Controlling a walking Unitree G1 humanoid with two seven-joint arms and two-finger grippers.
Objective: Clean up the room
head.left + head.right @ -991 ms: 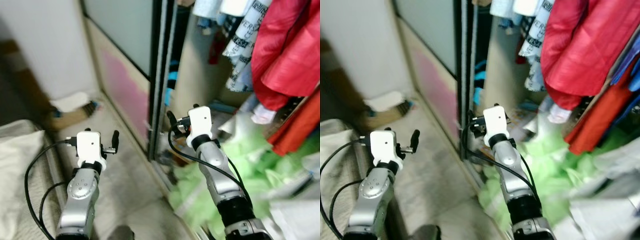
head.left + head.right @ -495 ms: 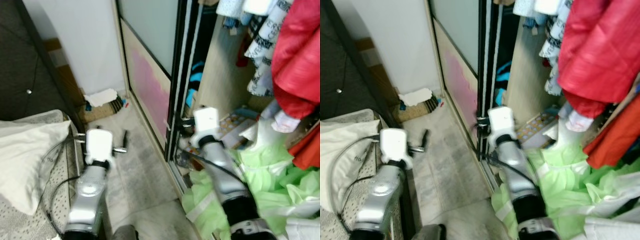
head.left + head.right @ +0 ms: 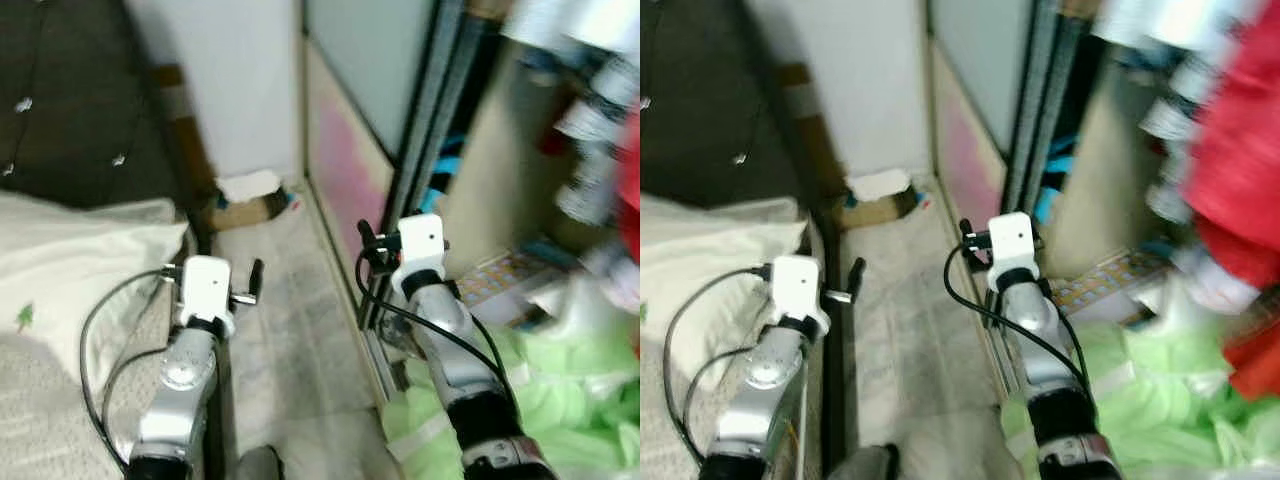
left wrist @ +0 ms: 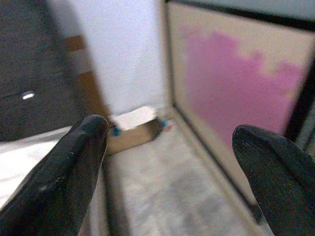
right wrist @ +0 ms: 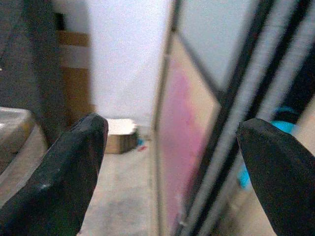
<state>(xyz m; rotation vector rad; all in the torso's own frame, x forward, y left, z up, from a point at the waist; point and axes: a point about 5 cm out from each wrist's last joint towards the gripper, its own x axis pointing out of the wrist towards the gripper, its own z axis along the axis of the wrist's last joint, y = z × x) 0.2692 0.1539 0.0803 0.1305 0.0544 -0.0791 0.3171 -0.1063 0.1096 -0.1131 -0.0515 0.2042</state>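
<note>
I stand in a narrow strip of floor (image 3: 290, 300) between a bed and a sliding wardrobe. My left gripper (image 3: 247, 283) is held out low over the bed's edge, open and holding nothing; the left wrist view shows its fingers (image 4: 81, 152) spread wide. My right gripper (image 3: 367, 243) is raised beside the wardrobe's door frame (image 3: 425, 150), also open and holding nothing, fingers (image 5: 74, 157) far apart. A small cardboard box (image 3: 245, 198) topped with white paper sits on the floor at the far wall. A crumpled green plastic heap (image 3: 560, 400) lies at the wardrobe's foot.
A bed with a white pillow (image 3: 80, 260) and a dark tufted headboard (image 3: 70, 100) is on the left. The wardrobe door (image 3: 345, 170) has a pink patch. Blurred red clothes (image 3: 1240, 170) hang inside on the right. A white wall (image 3: 220, 80) closes the far end.
The whole view has swung left, bringing more of the bed and headboard into view and pushing the hanging clothes to the edge. Both arms keep the same pose with grippers open.
</note>
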